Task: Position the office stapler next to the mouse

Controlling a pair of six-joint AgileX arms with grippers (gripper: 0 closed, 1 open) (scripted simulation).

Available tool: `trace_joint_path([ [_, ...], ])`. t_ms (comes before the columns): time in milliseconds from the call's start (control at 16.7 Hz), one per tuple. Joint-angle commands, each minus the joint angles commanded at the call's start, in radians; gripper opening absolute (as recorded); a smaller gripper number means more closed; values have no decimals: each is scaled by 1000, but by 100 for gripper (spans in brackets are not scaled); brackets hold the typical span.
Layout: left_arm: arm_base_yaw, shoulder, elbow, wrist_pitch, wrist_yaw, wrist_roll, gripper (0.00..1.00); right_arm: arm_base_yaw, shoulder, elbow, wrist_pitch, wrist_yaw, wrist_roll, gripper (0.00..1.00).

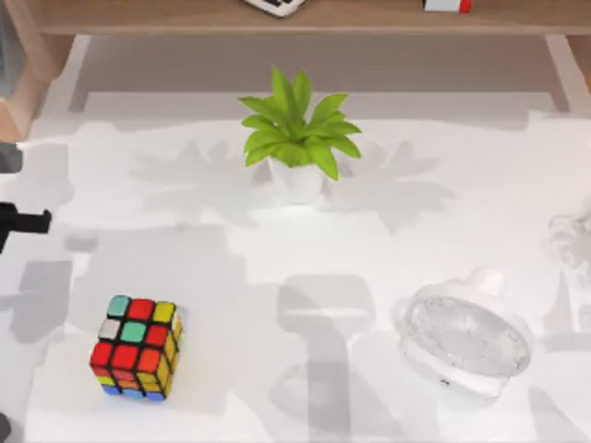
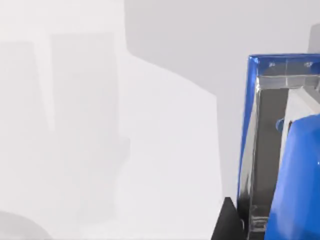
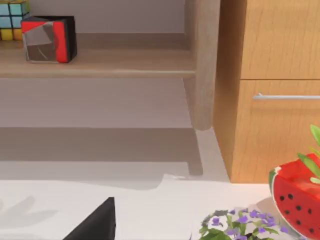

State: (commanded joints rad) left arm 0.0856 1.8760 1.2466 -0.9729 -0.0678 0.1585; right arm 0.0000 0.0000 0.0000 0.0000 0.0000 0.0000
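Reaching in at the table's far left edge, the left arm (image 1: 23, 221) barely showed from above. Its wrist view had the office stapler (image 2: 295, 165) close against the camera, blue with a chrome frame, apparently held, though I could not tell how far the fingers stood apart. Rightward sat the puzzle cube (image 1: 137, 346), the potted plant (image 1: 297, 138), then the pale mouse (image 1: 466, 346). Carrying across, the stapler risked clipping the cube.

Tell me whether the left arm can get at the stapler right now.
Probably yes. In the left wrist view the blue stapler is close in front of that arm's camera, apparently held, with nothing between. The left gripper is at the table's left edge.
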Motion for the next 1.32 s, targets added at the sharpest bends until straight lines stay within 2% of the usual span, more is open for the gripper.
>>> trace_joint_path([
  [420,3,16,-26,20,-48,-1,0,0,0,0,0,0,0,100],
  [960,12,25,-58,127,51,-8,0,0,0,0,0,0,0,100],
  [1260,12,32,-64,129,54,-8,0,0,0,0,0,0,0,100],
  [1320,12,32,-64,129,54,-8,8,0,0,0,0,0,0,100],
])
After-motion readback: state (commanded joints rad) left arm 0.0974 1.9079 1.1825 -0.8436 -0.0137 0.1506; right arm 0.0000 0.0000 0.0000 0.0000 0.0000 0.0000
